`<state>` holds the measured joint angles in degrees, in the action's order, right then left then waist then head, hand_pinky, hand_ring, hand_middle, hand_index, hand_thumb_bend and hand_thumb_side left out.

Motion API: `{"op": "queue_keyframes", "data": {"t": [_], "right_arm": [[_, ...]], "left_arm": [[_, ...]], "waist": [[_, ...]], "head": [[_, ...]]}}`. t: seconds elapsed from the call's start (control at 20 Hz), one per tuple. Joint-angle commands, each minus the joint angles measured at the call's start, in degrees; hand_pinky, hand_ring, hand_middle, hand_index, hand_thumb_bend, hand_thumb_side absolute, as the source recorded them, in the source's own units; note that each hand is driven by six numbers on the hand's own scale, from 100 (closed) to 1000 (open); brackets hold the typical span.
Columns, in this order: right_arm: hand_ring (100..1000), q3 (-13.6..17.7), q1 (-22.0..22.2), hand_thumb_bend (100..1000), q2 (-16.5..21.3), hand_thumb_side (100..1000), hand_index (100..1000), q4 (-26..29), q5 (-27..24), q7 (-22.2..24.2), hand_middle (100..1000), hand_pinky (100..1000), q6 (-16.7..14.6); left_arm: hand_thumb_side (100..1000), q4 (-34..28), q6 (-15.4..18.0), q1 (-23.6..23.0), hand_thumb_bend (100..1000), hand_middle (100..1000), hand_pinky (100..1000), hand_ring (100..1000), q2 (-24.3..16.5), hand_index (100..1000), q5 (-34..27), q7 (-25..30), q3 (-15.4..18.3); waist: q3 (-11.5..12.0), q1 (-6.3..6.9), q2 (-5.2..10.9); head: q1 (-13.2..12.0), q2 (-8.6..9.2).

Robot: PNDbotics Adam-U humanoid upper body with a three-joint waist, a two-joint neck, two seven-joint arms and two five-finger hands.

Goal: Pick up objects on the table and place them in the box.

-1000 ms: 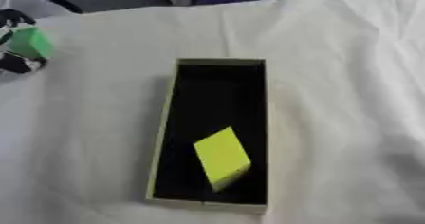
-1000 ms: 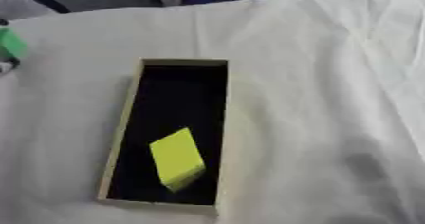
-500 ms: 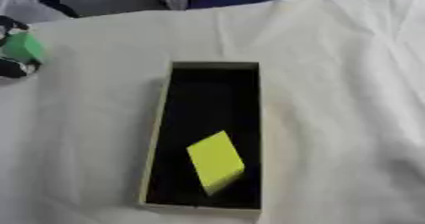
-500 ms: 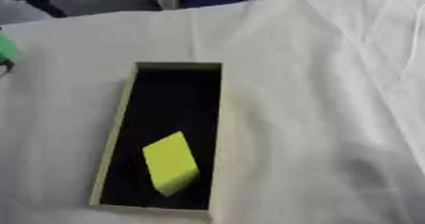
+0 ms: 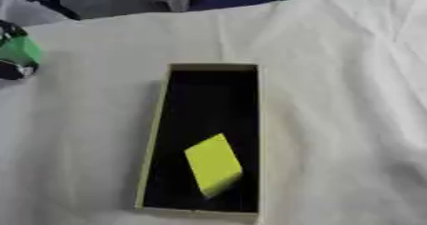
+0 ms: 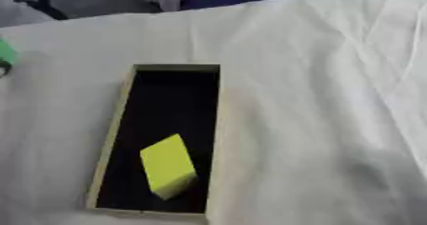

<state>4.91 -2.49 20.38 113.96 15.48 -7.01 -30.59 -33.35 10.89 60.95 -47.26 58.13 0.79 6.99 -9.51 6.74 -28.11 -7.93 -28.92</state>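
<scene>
Desk [image 5: 350,76] under white cloth. My left hand [image 5: 10,69] shows at the left edge, dark fingers [image 5: 12,28] curled round a green object [image 5: 18,51]; my right hand is out of view. The box [image 5: 155,138], long axis running near to far, holds a yellow block [image 5: 213,164] tilted at its near end. The green object looks light and rigid; I would hold it across its sides.
</scene>
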Motion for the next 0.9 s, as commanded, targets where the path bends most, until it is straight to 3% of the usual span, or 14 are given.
{"op": "queue_keyframes", "data": {"t": [0.05, 0.55, 0.9], "right_arm": [[845, 0.1, 0.2, 100, 0.5, 774, 829, 0.6, 0.1, -0.3, 535, 834, 0.2], [844, 0.4, 0.8, 100, 1.1, 755, 829, 0.6, -1.5, -0.2, 537, 834, 0.3], [843, 0.8, 1.4, 100, 1.4, 737, 829, 0.6, -3.1, -0.1, 540, 834, 0.3]], "left_arm": [[100, -0.4, 0.8, -0.1, 423, 597, 355, 495, -0.8, 740, -0.5, 0.0, -0.1], [100, -4.5, 3.3, 0.0, 376, 577, 337, 473, -0.7, 734, -3.1, -1.7, -0.9], [100, -9.2, 6.5, -0.8, 344, 558, 315, 455, -0.6, 730, -6.2, -0.2, -2.6]], "waist": [[0.1, -0.63, 1.63], [1.4, -1.12, 4.35], [2.3, -1.76, 6.62]], "head": [[0.3, -0.39], [1.3, -2.94], [3.4, -5.03]]}}
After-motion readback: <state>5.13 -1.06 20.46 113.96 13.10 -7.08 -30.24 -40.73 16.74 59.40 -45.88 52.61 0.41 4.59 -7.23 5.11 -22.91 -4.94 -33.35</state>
